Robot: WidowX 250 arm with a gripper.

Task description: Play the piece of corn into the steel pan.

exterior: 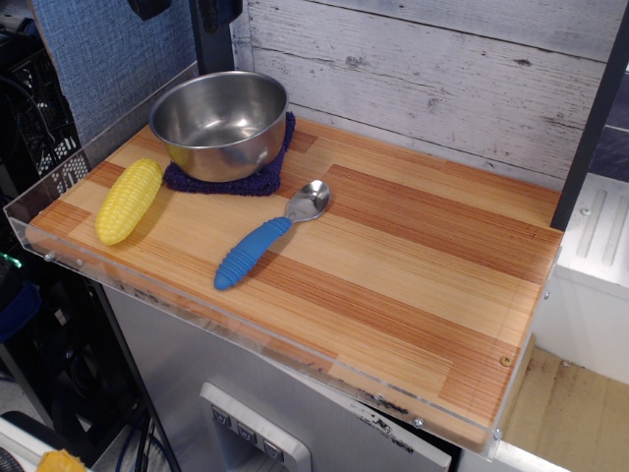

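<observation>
I see the steel pan (219, 120) sitting on a dark purple cloth (267, 173) at the back left of the wooden surface (413, 275). The piece of corn (129, 201) lies on the surface just left-front of the pan, apart from it. A blue-handled spoon (263, 242) lies front-right of the pan. The tool is open and empty.

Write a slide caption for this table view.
Yellow corn lies beside a steel pan on a purple cloth.
</observation>
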